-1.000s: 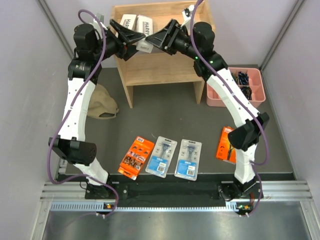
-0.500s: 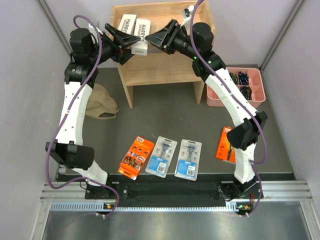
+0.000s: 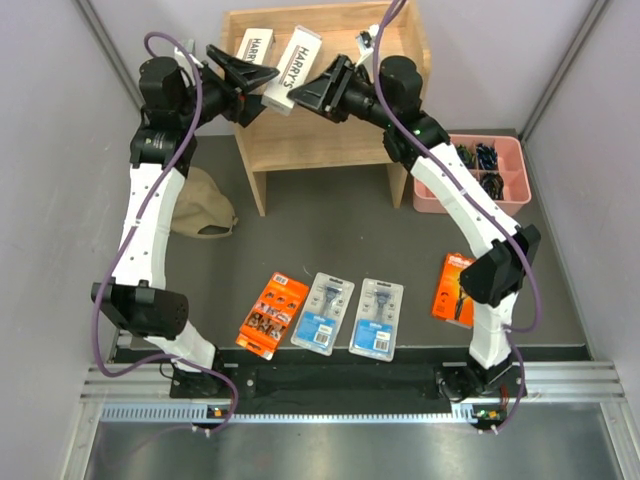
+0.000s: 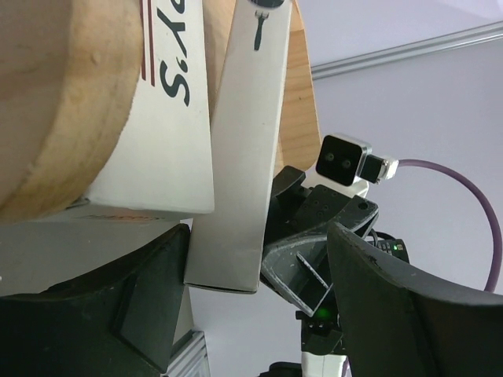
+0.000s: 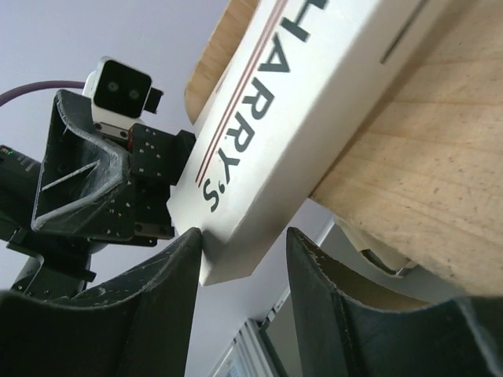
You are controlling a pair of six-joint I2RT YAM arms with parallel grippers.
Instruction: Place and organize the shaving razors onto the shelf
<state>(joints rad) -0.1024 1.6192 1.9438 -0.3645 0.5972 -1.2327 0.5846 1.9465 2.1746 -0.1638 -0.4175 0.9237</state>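
Here, slanted Harry's box (image 3: pixel 293 57) overhanging shelf (image 3: pixel 330 130) edge

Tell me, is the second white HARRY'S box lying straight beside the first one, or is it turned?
Turned. The second HARRY'S box lies diagonally on the shelf top, its near end overhanging the front edge; the first box lies nearly straight.

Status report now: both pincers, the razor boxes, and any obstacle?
Left pincer open, empty. Right pincer around tilted white box on shelf top. Second white box close beside. Four packs wait on table.
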